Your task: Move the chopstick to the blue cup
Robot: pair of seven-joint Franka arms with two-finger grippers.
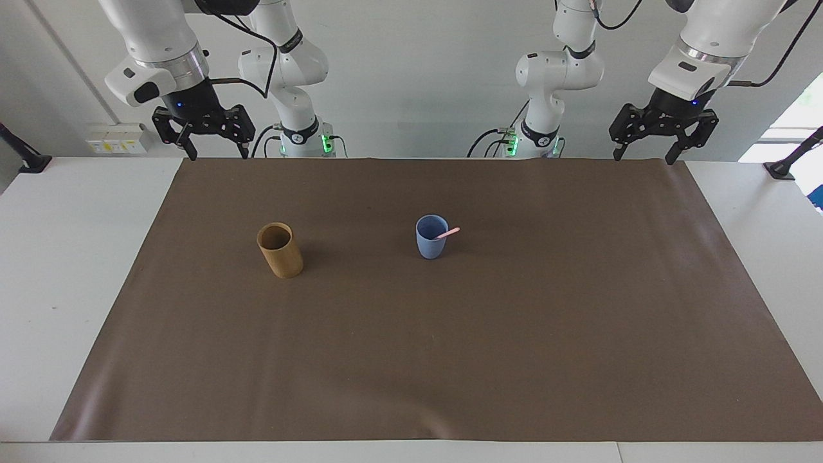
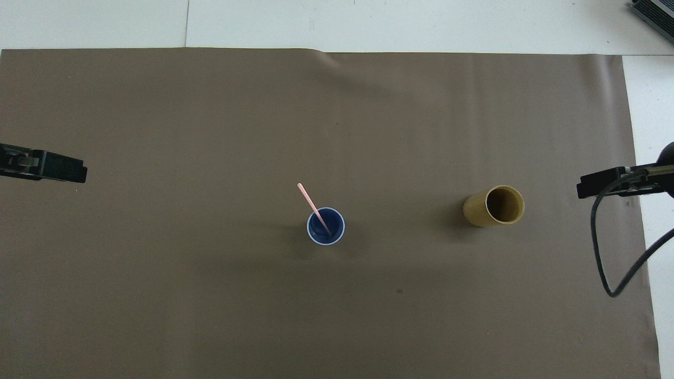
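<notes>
On a white table [image 1: 77,270] against a plain pale wall, a brown mat [image 1: 450,360] carries the blue cup [image 1: 431,241] with the chopstick [image 1: 448,233] leaning in it and a tan cup [image 1: 280,252], between the raised, spread-fingered, empty left gripper [image 1: 648,154] and right gripper [image 1: 215,151].

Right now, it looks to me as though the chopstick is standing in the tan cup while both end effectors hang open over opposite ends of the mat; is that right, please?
Not quite: the chopstick leans in the blue cup, as the overhead view shows; the tan cup holds nothing. The left end effector and right end effector do hang open over opposite ends of the mat.
</notes>
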